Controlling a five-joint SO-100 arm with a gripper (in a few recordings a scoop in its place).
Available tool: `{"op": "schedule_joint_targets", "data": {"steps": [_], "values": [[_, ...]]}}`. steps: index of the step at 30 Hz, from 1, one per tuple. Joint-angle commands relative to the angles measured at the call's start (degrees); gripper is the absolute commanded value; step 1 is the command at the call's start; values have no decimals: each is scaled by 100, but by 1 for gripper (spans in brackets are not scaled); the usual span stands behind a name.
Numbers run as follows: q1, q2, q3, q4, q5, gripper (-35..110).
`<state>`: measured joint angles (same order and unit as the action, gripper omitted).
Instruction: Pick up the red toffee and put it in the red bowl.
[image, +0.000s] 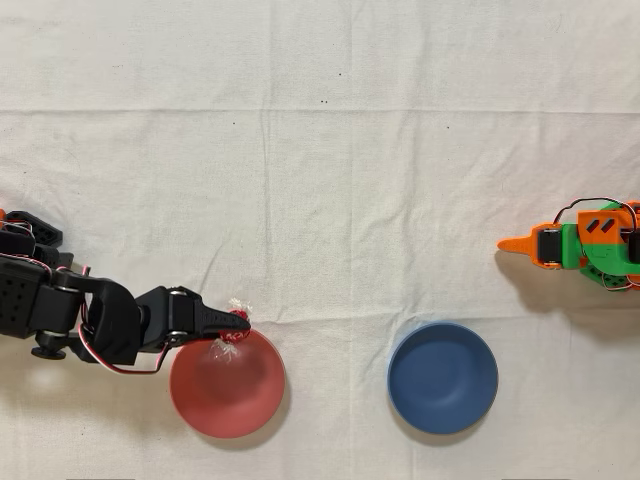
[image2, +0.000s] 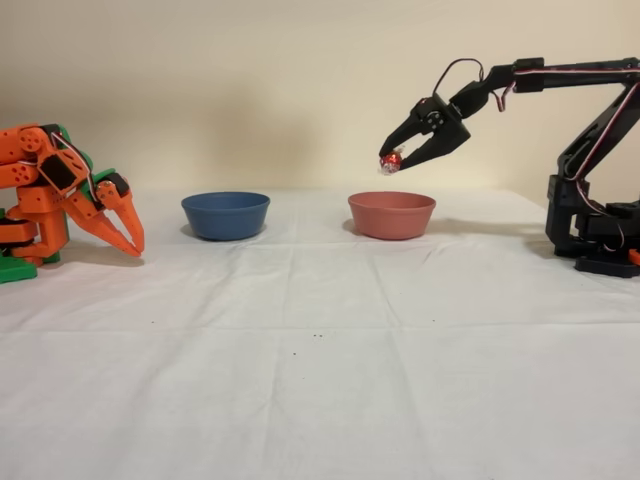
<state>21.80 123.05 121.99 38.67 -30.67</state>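
My black gripper hangs in the air above the salmon-red bowl, shut on the red toffee, whose shiny red foil shows between the fingertips. Seen from overhead, the gripper reaches in from the left and the toffee sits over the upper edge of the red bowl. The bowl holds nothing that I can see.
A dark blue bowl stands next to the red one on the white cloth. The idle orange arm rests at the right edge of the overhead view, at the left in the fixed view.
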Motion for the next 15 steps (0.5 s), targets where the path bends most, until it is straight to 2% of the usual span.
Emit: {"op": "schedule_joint_targets", "data": {"steps": [1, 15], "values": [[413, 272, -53, -237, -185, 10], [940, 202, 132, -624, -439, 10]]}}
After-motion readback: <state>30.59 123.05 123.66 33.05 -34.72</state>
